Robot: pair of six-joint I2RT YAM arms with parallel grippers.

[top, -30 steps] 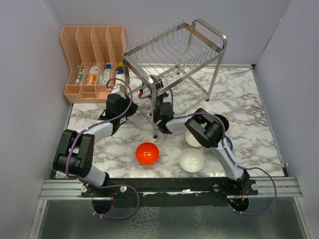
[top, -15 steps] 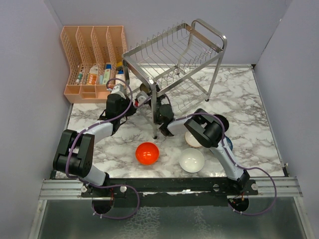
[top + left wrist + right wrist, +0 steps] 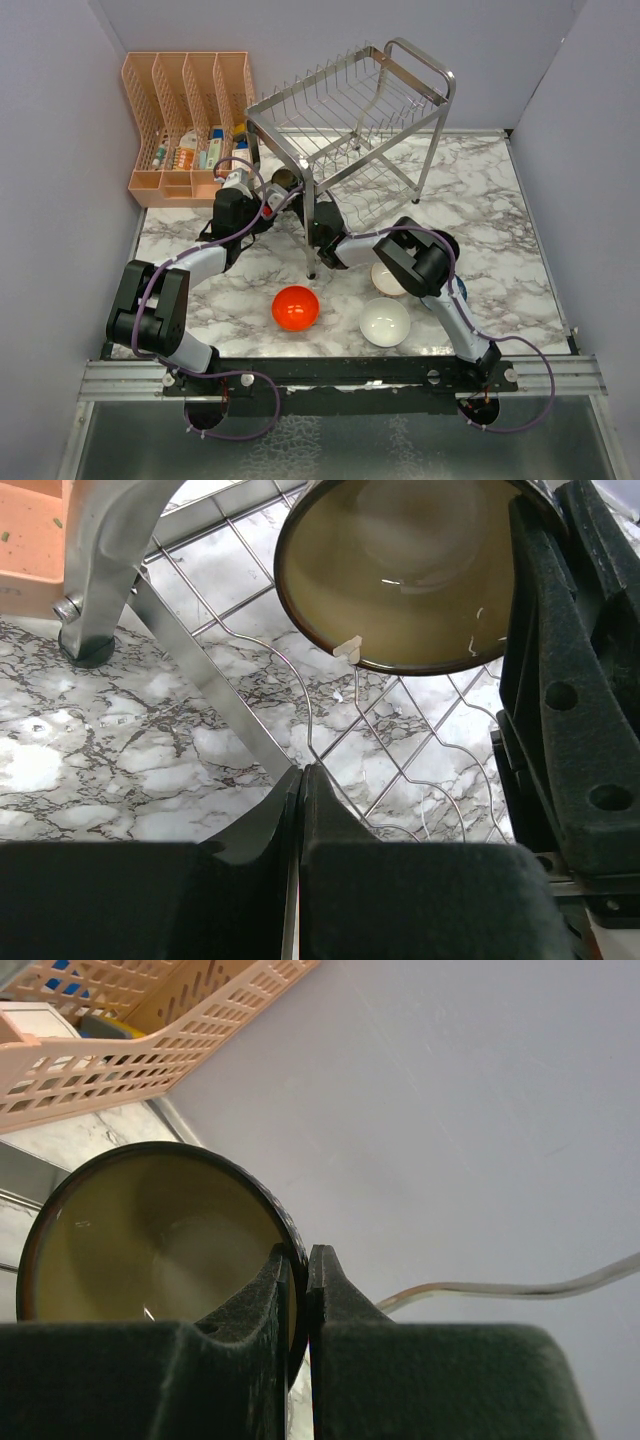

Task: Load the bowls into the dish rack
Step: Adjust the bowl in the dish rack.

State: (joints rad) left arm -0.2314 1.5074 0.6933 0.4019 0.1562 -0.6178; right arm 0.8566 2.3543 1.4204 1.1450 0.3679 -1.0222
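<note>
The dark brown bowl [image 3: 150, 1230] with its olive-brown inside is tilted on edge, and my right gripper [image 3: 300, 1260] is shut on its rim. From above, that bowl [image 3: 285, 181] hangs by the front left leg of the steel dish rack [image 3: 350, 100], with the right gripper [image 3: 300, 195] just right of it. My left gripper [image 3: 300, 775] is shut and empty, low over the rack's lower wire shelf [image 3: 390, 750], facing the bowl [image 3: 410, 570]. On the table lie the red-orange bowl [image 3: 296, 307], the white bowl [image 3: 385, 322] and the beige-pink bowl [image 3: 383, 280], partly under the right arm.
A peach slotted organiser [image 3: 190, 120] with bottles stands at the back left against the wall. The rack's tubular leg [image 3: 100, 570] is close on the left gripper's left. A patterned bowl edge [image 3: 459, 290] peeks out beside the right arm.
The right gripper has carried the dark brown bowl leftward, from under the rack's top tier to its front left corner. The left arm has barely moved.
</note>
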